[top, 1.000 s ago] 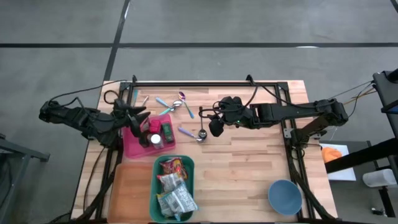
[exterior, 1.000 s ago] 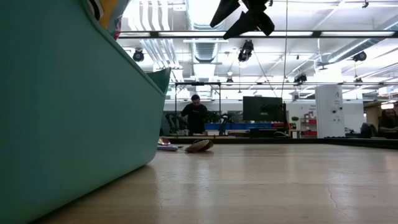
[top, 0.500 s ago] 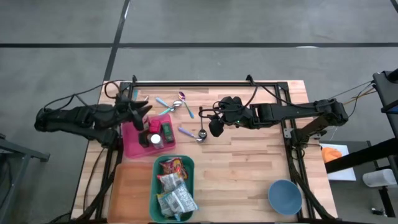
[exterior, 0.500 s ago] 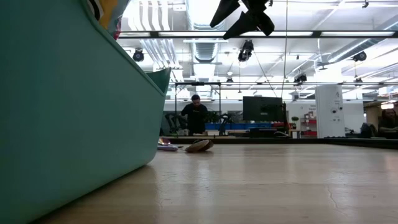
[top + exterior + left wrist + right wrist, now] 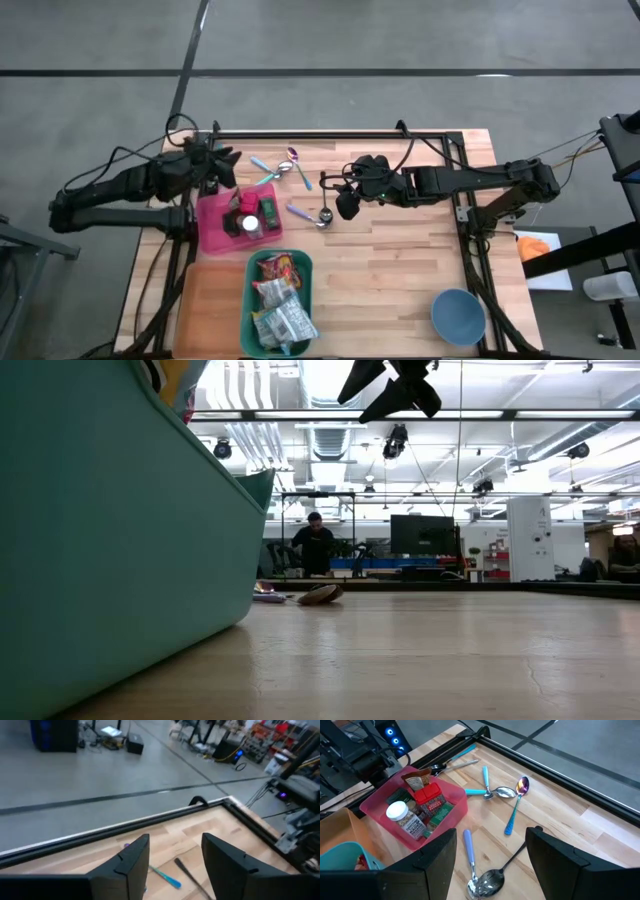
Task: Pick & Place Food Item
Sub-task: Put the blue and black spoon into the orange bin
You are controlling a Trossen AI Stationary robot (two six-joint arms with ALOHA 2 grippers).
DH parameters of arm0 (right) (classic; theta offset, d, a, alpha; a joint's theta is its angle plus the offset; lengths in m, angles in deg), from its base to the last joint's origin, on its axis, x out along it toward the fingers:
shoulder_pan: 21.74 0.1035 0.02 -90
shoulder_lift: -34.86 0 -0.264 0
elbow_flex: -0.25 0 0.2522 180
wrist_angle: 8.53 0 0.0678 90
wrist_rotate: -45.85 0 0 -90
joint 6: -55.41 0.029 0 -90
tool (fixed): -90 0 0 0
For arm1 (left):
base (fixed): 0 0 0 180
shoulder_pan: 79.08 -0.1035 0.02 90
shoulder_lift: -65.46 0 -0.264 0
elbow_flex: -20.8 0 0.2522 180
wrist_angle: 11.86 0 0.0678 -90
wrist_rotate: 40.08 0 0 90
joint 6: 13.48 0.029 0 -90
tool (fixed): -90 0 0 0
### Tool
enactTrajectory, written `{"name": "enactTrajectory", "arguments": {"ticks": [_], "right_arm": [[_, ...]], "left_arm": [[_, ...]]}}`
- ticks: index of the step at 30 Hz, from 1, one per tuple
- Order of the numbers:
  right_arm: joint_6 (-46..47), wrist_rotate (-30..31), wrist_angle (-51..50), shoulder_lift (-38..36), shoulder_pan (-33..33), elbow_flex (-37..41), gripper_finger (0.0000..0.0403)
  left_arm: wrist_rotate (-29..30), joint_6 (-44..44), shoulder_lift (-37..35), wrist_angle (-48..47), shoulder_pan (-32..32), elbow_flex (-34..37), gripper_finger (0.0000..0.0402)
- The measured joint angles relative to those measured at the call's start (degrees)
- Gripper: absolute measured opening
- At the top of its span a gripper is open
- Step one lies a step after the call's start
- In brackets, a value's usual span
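On the butcher-block table [image 5: 400, 260] we hover both grippers, left [image 5: 222, 165] and right [image 5: 343, 203], empty, jaws apart (nothing picked); next, move the left gripper away from the pink bin [image 5: 212, 232] toward the table's back edge.

table [image 5: 400, 260]: pale wood, smooth | pink bin [image 5: 385, 810]: translucent plastic | spoon [image 5: 485, 882]: shiny metal

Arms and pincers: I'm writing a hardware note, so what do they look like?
Both arms are dark, jointed and slim, with loose black cables looping alongside them. The left pincer and right pincer each end in two broad, flat, matte black fingers. No markings are visible.
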Motion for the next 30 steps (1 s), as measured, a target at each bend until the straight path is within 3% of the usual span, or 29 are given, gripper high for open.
{"name": "enactTrajectory", "arguments": {"ticks": [5, 12, 19, 24, 30], "right_arm": [[0.0, 0.0, 0.0, 0.0, 0.0, 0.0, 0.0233], [0.0, 0.0, 0.0, 0.0, 0.0, 0.0, 0.0233], [0.0, 0.2, 0.1, 0.0, -0.2, 0.0, 0.0233], [0.0, 0.2, 0.1, 0.0, -0.2, 0.0, 0.0233], [0.0, 0.2, 0.1, 0.0, -0.2, 0.0, 0.0233]], "left_arm": [[-8.5, -0.1, 4.1, 0.0, -8.3, 0.0, 0.0215], [-24.7, -1.1, 11.4, -1.0, -25.8, 0.0, 0.0275], [-39.7, 8.0, 18.9, -8.8, -39.7, -1.3, 0.03], [-41.3, 9.3, 26.0, -16.9, -41.2, -4.8, 0.03], [-35.8, 13.3, 36.0, -28.6, -41.1, -14.4, 0.03]]}}
